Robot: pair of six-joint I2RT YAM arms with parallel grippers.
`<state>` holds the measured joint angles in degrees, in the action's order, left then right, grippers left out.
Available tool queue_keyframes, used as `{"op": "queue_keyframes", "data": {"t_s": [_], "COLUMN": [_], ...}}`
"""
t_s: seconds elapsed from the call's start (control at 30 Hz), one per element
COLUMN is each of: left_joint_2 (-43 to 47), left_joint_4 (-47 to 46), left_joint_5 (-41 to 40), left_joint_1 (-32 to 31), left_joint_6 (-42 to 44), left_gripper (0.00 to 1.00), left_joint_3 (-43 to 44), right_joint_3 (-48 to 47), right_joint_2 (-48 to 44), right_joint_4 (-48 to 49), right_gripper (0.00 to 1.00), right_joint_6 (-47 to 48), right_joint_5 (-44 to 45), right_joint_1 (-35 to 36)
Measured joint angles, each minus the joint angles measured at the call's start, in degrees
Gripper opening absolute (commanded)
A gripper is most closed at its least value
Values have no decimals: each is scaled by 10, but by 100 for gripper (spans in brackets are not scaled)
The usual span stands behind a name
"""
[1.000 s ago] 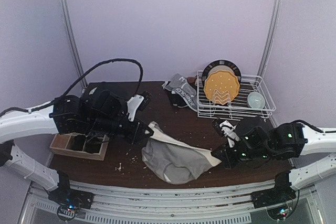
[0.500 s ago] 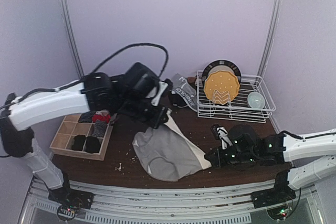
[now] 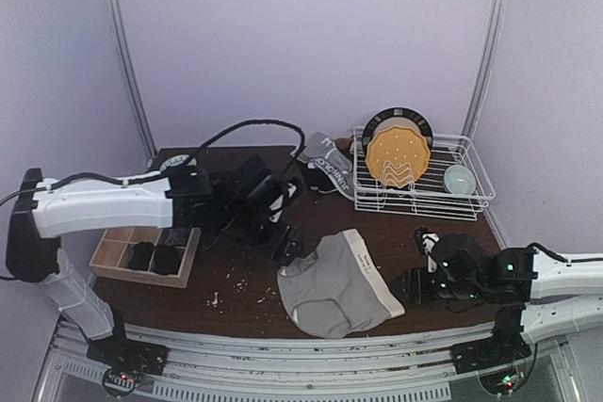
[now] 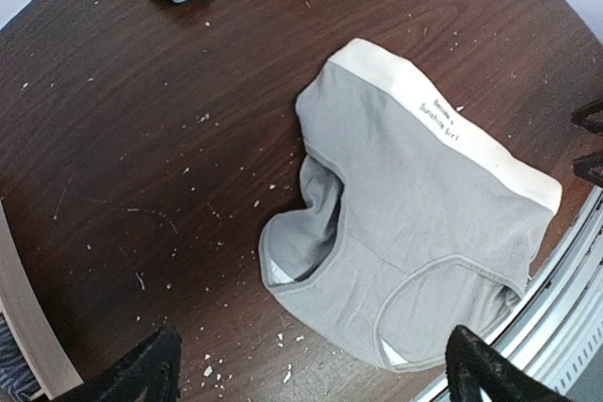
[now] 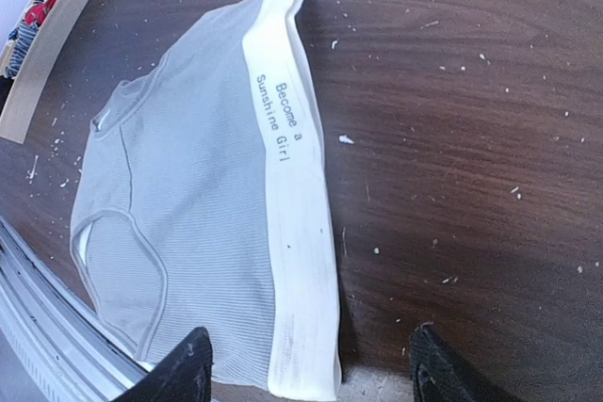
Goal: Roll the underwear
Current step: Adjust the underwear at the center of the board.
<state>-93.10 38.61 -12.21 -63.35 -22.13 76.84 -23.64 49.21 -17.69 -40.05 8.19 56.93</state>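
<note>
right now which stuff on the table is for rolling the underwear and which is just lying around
For the job: grey briefs laid out near the front edge; heap of more briefs by the rack.
Lying about: rack, plate and bowl in it, wooden tray, crumbs.

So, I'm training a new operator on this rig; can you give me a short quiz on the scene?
1. True or false: the grey ribbed cloth briefs with a cream waistband are rolled up.
2. Is the left gripper A) shut on cloth, or B) open, holding nothing?
3. What stands in the white wire dish rack?
Key: 1 false, they lie spread out. 2 B. 3 a yellow scalloped plate and a small pale bowl.
</note>
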Motion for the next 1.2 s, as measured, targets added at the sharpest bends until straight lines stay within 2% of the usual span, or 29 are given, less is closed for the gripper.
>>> {"op": "queue_keyframes", "data": {"t_s": [0.07,0.13,0.23,0.33,0.47,0.53,0.6,0.67,0.73,0.93,1.1,1.13,1.17,1.2], "left_joint_2": [59,68,23,-23,-65,-81,-94,-105,-109,-69,-3,7,20,36], "left_joint_4": [-24,-47,-98,-140,-187,-211,-229,-243,-258,-321,-295,-286,-274,-264], "left_joint_5": [-4,3,36,78,115,125,134,140,144,126,75,64,53,43], "left_joint_1": [2,8,28,45,56,57,58,58,58,55,23,14,4,-5], "left_joint_6": [-15,-30,-53,-72,-86,-92,-90,-93,-98,-132,-169,-174,-179,-185], "left_gripper": [91,88,82,73,51,36,19,0,0,0,0,3,10,21], "left_joint_3": [-65,-105,-150,-183,-188,-186,-185,-186,-191,-268,-328,-332,-335,-338], "right_joint_3": [-20,-44,-72,-71,-63,-53,-43,-33,-29,-61,-115,-125,-130,-130], "right_joint_2": [28,70,151,177,165,157,153,146,134,149,244,271,295,313], "right_joint_4": [-3,-2,11,16,12,5,-6,-19,-26,-26,-12,-10,-9,-8], "right_gripper": [68,67,63,60,46,41,41,49,54,54,43,42,41,40], "right_joint_6": [12,21,26,23,15,9,5,1,-3,14,36,37,37,37], "right_joint_5": [5,6,4,-5,-7,-8,-10,-12,-19,-26,-29,-29,-27,-26], "right_joint_1": [0,0,0,1,6,9,10,12,16,67,97,97,97,96]}}
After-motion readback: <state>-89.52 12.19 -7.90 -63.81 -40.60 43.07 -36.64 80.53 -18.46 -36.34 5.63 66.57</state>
